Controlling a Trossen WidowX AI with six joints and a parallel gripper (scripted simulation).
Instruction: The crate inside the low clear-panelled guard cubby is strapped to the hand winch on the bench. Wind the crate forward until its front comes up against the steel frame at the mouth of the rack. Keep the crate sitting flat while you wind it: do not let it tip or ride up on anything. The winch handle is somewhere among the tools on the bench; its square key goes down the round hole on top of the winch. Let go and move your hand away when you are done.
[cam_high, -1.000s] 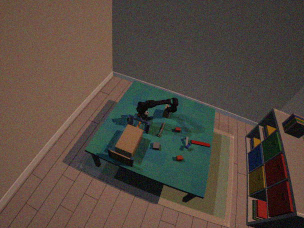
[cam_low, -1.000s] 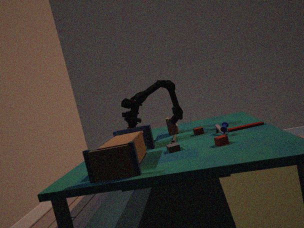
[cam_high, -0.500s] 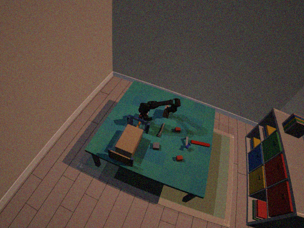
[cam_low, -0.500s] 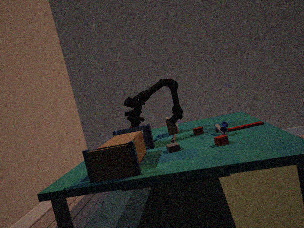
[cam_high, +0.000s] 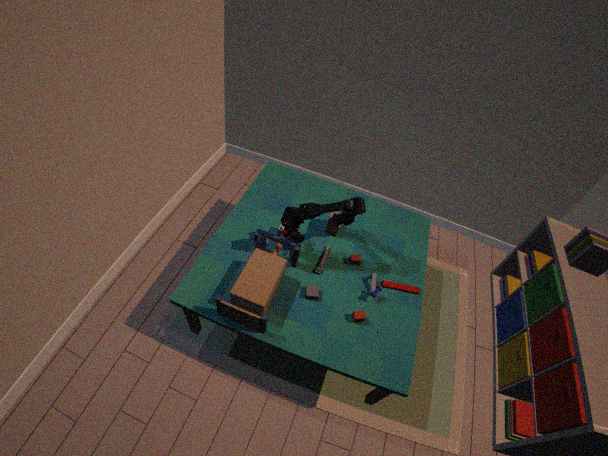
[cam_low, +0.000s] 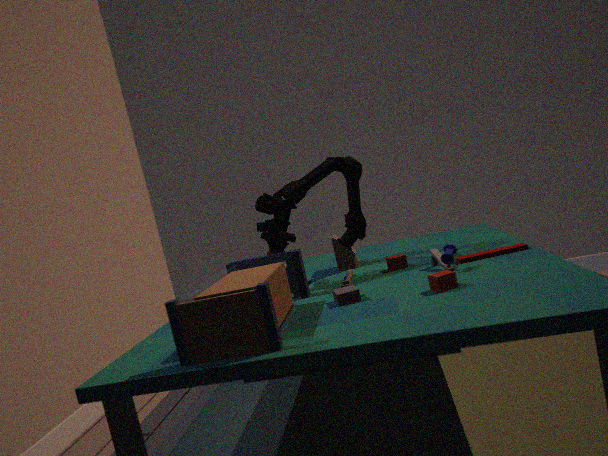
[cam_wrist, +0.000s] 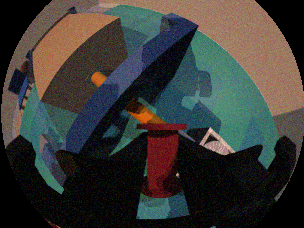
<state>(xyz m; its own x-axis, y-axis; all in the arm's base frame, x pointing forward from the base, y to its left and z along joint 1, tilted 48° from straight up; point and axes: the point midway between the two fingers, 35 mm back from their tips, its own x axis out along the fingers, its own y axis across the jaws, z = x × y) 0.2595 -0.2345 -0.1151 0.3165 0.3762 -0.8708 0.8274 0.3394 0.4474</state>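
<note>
The tan crate (cam_high: 260, 280) (cam_low: 245, 280) (cam_wrist: 75, 40) sits flat in the cubby. The blue steel frame (cam_high: 287, 241) (cam_low: 299, 272) (cam_wrist: 112, 90) stands at its mouth, with a gap between crate and frame. An orange strap (cam_high: 278, 247) (cam_wrist: 98, 78) runs from the crate's front through the frame towards my gripper. My gripper (cam_wrist: 159, 136) is shut on the red grip (cam_wrist: 162, 142) of the winch handle, on the side of the frame away from the crate. The winch is mostly hidden behind my fingers, so whether the key sits in its hole cannot be seen.
Red blocks (cam_high: 355, 259) (cam_low: 442, 281), a grey block (cam_high: 312, 291) (cam_low: 346, 295), a long grey tool (cam_high: 323, 259), a blue and white tool (cam_high: 374, 285) (cam_low: 448, 254) and a red bar (cam_high: 400, 286) (cam_low: 492, 253) lie on the teal bench (cam_high: 340, 345) (cam_low: 525, 290).
</note>
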